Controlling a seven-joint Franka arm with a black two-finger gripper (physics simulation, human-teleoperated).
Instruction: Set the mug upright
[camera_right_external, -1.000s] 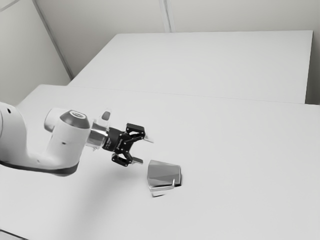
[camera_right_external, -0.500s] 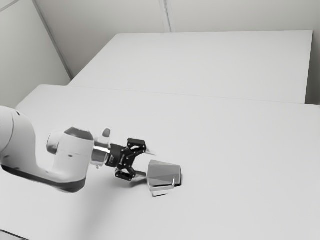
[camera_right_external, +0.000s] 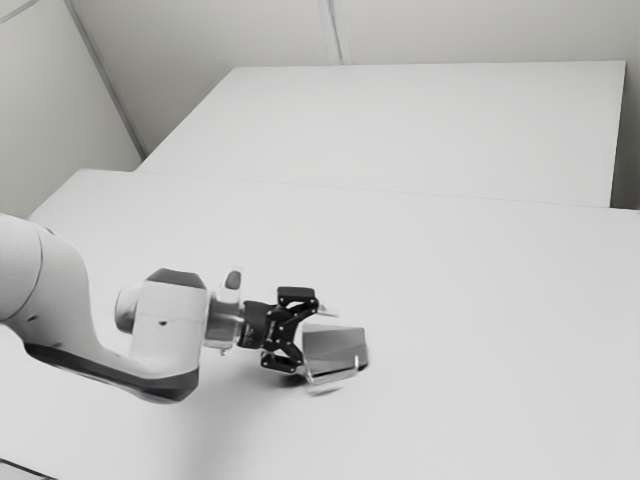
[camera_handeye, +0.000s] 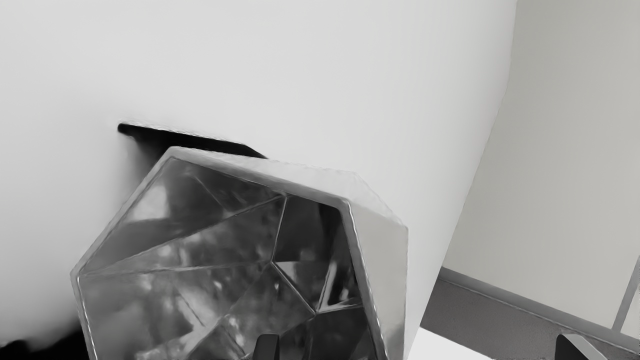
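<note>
silver mug (camera_right_external: 335, 350) on its side, mouth facing the gripper (camera_right_external: 318, 342)
on the table (camera_right_external: 450, 280), long axis running left to right in the exterior view, base rightward; jaws spread, the mug's wall between them.

Desk (camera_right_external: 480, 320) is showing a pale, smooth top. Gray faceted mug (camera_right_external: 335, 345) is lying on its side on it, mouth facing the exterior view's left, a plain side facing the camera.

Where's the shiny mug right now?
In the exterior view, the mug lies on its side on the table, right by the open gripper, toward that view's right. The wrist view looks into its mouth.
</note>
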